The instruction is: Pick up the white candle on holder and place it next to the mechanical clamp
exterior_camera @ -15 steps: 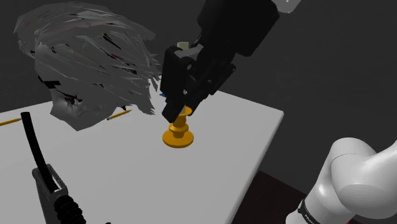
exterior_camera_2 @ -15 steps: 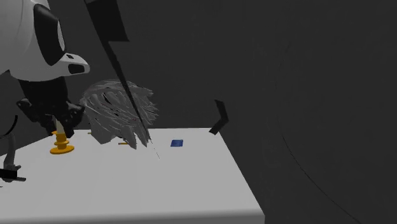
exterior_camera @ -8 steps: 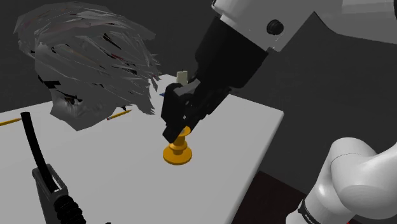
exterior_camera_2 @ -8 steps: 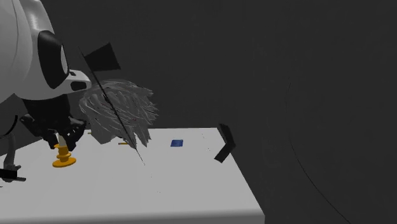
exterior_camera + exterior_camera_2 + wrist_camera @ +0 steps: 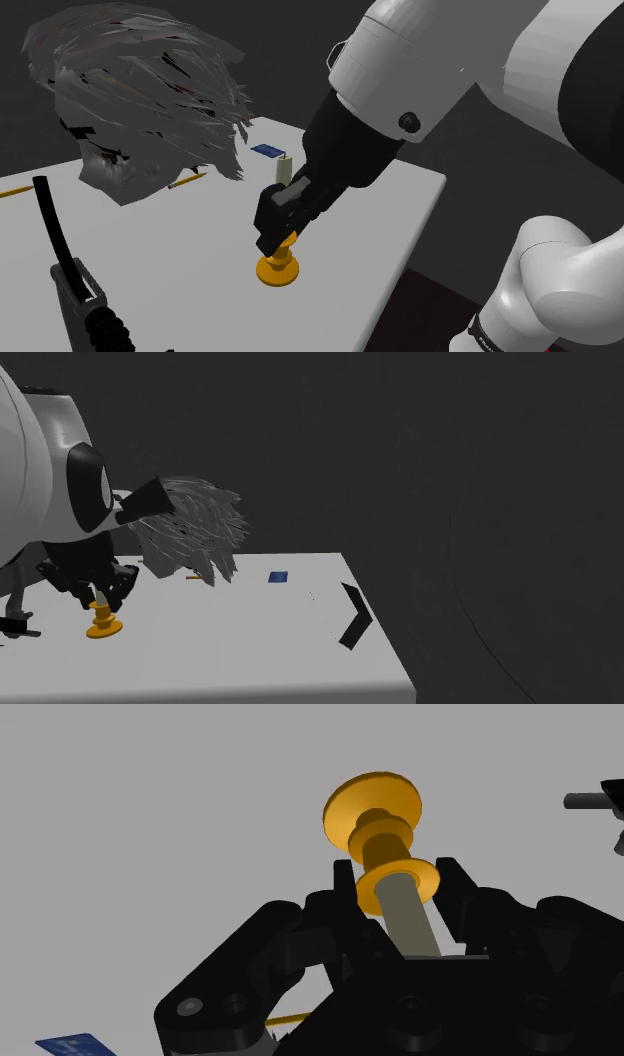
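Observation:
A pale candle [image 5: 285, 170] stands in an orange holder [image 5: 278, 268] with a round base. My black gripper [image 5: 277, 232] is shut on it, the fingers [image 5: 346, 886] clasping the candle just above the holder's upper disc [image 5: 398, 882]. The holder's base hangs close over the white table [image 5: 390, 210]; I cannot tell whether it touches. In the second exterior view the holder [image 5: 104, 627] shows below the gripper [image 5: 97, 592]. The black mechanical clamp [image 5: 82, 292] lies at the shoulder view's lower left, well apart from the candle, and appears as a dark bar [image 5: 598, 801] beyond the holder.
A big grey shaggy mass of shards [image 5: 140, 100] stands at the table's back. A blue card [image 5: 266, 151] and a yellow pencil [image 5: 186, 180] lie near it. A black angular fragment [image 5: 352, 614] sits by the table's right edge in the second exterior view.
The gripper has carried the candle and holder toward the shoulder view's lower edge, nearer the clamp. The black fragment in the second exterior view has shifted downward.

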`<action>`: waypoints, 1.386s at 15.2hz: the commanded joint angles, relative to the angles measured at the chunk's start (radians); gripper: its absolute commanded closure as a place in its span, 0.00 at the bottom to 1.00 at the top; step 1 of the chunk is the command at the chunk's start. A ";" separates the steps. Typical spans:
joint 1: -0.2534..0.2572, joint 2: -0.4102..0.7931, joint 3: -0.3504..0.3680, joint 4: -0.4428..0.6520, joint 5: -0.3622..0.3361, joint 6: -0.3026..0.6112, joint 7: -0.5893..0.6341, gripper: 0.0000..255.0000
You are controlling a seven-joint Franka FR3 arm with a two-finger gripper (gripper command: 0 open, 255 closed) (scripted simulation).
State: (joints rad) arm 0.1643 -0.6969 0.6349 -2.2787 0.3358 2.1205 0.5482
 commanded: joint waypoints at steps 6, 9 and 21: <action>0.003 -0.002 0.005 -0.023 0.005 0.022 -0.001 1.00; 0.003 -0.002 0.005 -0.023 0.005 0.022 -0.001 1.00; 0.020 -0.052 -0.047 0.054 -0.005 -0.110 -0.001 0.00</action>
State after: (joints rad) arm 0.1832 -0.7458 0.5898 -2.2277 0.3308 2.0175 0.5468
